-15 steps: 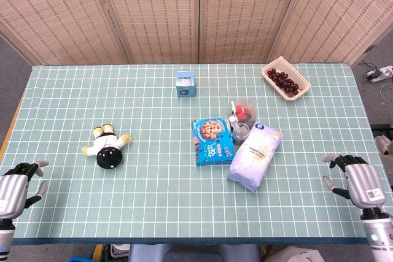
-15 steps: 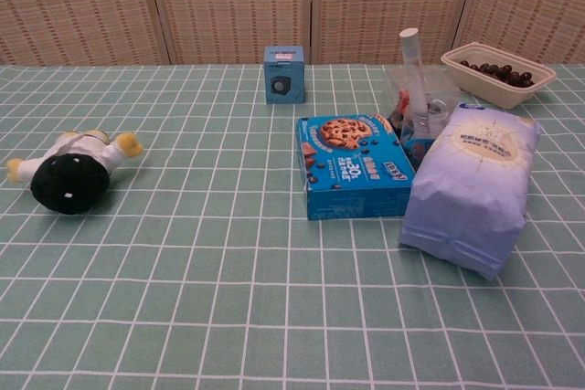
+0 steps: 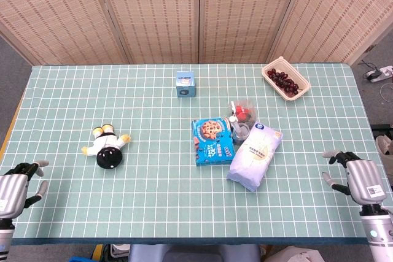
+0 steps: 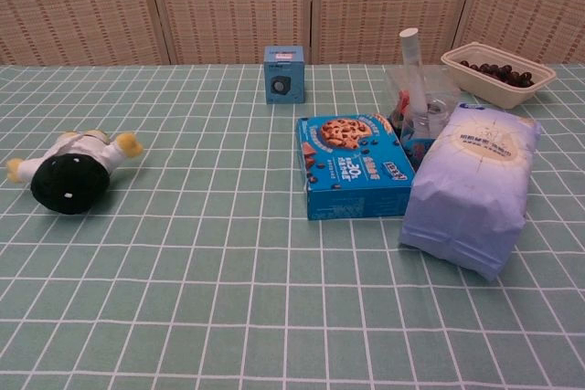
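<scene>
My left hand (image 3: 17,185) hovers at the table's near left corner, fingers apart and holding nothing; the plush toy (image 3: 107,147) (image 4: 71,169) lying flat is the closest thing to it. My right hand (image 3: 355,178) sits at the near right edge, fingers spread and empty, with the pale blue bag (image 3: 255,155) (image 4: 473,184) nearest. Neither hand shows in the chest view. A blue cookie box (image 3: 212,141) (image 4: 352,165) lies flat beside the bag.
A clear bag with a bottle and small items (image 3: 241,119) (image 4: 419,102) stands behind the bag. A small blue box (image 3: 185,84) (image 4: 284,73) sits at the back centre, a tray of dark fruit (image 3: 285,78) (image 4: 497,72) at the back right. Wicker screens back the green checked table (image 3: 153,188).
My right hand has drifted slightly up. Everything else stays put.
</scene>
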You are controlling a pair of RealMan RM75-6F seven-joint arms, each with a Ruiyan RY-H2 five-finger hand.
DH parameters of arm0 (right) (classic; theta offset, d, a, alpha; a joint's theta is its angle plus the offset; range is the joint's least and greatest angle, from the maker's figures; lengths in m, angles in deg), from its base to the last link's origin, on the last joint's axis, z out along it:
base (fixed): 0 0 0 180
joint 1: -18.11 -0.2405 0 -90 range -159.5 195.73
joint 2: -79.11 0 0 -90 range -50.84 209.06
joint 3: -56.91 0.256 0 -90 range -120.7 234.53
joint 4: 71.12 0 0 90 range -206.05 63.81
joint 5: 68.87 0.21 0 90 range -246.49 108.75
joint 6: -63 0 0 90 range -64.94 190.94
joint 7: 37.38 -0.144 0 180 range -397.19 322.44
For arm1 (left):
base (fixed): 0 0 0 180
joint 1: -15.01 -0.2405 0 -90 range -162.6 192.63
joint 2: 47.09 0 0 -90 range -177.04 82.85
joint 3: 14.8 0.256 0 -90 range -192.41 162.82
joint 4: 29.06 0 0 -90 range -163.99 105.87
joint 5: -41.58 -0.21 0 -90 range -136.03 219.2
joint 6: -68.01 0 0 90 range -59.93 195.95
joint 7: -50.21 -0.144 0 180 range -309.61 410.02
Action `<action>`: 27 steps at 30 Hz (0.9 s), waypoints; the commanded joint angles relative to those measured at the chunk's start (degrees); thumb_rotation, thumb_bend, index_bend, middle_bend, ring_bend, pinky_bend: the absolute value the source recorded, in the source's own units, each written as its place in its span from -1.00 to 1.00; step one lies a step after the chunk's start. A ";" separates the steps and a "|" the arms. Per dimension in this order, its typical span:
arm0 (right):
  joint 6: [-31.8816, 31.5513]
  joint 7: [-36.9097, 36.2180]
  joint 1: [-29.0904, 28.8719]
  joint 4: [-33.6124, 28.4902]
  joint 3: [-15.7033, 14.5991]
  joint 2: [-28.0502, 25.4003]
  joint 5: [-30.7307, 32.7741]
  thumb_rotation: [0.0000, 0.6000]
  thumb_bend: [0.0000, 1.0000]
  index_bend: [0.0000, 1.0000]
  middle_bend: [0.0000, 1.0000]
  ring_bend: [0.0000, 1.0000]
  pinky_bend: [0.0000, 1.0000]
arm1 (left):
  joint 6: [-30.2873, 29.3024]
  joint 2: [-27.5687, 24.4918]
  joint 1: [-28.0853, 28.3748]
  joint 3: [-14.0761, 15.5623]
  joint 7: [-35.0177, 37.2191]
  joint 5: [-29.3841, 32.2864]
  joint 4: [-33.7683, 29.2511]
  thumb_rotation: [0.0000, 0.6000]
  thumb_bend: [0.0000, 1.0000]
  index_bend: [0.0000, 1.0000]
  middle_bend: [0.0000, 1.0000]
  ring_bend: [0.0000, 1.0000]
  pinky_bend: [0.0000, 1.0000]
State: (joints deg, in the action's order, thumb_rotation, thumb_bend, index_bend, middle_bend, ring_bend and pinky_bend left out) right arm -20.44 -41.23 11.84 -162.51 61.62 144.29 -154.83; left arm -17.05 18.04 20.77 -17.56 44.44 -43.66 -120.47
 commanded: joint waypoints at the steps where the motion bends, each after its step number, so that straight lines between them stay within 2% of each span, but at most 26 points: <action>1: 0.15 1.06 -1.11 -1.65 1.91 0.14 1.46 1.00 -0.59 -0.25 0.23 0.37 0.75 | -0.24 -0.10 -0.04 0.06 0.17 -0.33 -0.09 1.00 -0.20 -0.22 -0.06 -0.35 -0.03; 3: -0.07 1.99 -1.74 -3.03 3.08 0.15 2.03 1.00 -0.61 -0.27 0.52 0.67 0.91 | -0.50 -0.19 -0.12 0.12 0.27 -0.58 -0.19 1.00 -0.20 -0.22 -0.06 -0.35 -0.03; 5: 0.22 2.22 -2.63 -5.04 4.30 -0.03 2.63 1.00 -0.63 -0.27 0.76 0.87 0.99 | -0.83 -0.31 -0.25 0.15 0.40 -0.80 -0.33 1.00 -0.20 -0.22 -0.06 -0.35 -0.03; 9: 3.64 1.00 -4.98 -8.82 6.54 -0.90 5.77 1.00 -0.63 -0.27 1.00 1.00 1.00 | -1.27 -0.49 -0.43 0.28 0.59 -1.23 -0.50 1.00 -0.20 -0.22 -0.06 -0.35 -0.02; 17: 10.22 1.59 -10.26 -10.91 10.75 1.71 14.37 1.00 -0.63 -0.27 1.00 1.00 1.00 | -1.42 -0.73 -0.48 0.53 0.92 -1.86 -0.65 1.00 -0.20 -0.22 -0.06 -0.35 -0.02; 27: 17.84 5.19 -17.15 -11.48 13.53 5.46 22.86 1.00 -0.61 -0.27 1.00 1.00 1.00 | -1.46 -1.22 -0.59 0.63 1.79 -2.01 -0.88 1.00 -0.20 -0.22 -0.06 -0.35 -0.02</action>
State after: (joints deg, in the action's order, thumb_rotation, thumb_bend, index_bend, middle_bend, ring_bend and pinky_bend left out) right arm -3.44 -36.81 -4.48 -173.73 74.60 149.05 -132.91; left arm -18.52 16.84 20.19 -16.94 46.21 -45.65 -121.34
